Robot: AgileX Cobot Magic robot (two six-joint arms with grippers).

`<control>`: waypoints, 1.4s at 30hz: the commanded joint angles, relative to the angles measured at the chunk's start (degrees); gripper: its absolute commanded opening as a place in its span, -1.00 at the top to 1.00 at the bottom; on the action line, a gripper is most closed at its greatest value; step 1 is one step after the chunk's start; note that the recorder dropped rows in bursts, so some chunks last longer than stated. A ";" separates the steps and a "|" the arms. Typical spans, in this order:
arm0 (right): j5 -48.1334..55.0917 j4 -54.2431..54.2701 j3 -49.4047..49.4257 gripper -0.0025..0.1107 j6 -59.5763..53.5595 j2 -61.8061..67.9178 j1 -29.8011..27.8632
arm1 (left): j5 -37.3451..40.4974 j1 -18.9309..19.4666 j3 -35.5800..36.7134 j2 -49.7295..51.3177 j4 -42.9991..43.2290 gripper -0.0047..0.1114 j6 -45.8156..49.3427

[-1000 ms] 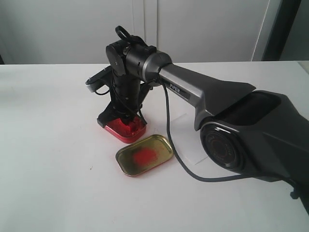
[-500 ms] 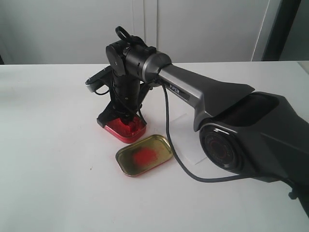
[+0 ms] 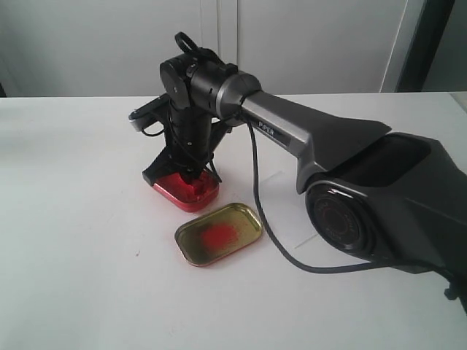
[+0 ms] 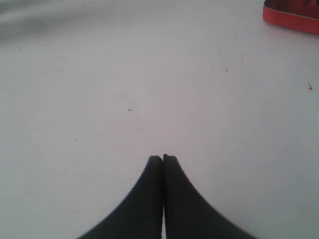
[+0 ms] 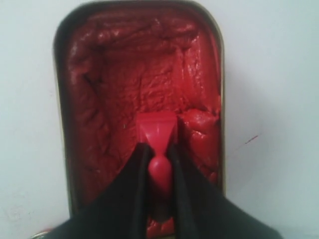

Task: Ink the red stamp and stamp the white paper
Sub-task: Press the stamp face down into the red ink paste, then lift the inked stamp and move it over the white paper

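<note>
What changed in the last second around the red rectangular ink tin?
The right gripper, shut on the small red plastic stamp, rose slightly, and the red ink tin seems nudged. Grip unchanged; the shallow gold-coloured tin lid stayed put.

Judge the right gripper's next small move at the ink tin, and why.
Probably lift the red stamp straight up out of the ink tin. The right gripper is shut on its handle, and its square base sits low on the red ink, so inking looks done, though true contact is hard to tell. A straight rise clears the rim before heading to the white paper.
</note>
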 commanded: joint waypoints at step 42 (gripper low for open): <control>0.65 19.16 0.24 0.96 2.50 -0.90 -6.87 | -0.11 0.15 0.25 -0.24 -0.04 0.92 -0.46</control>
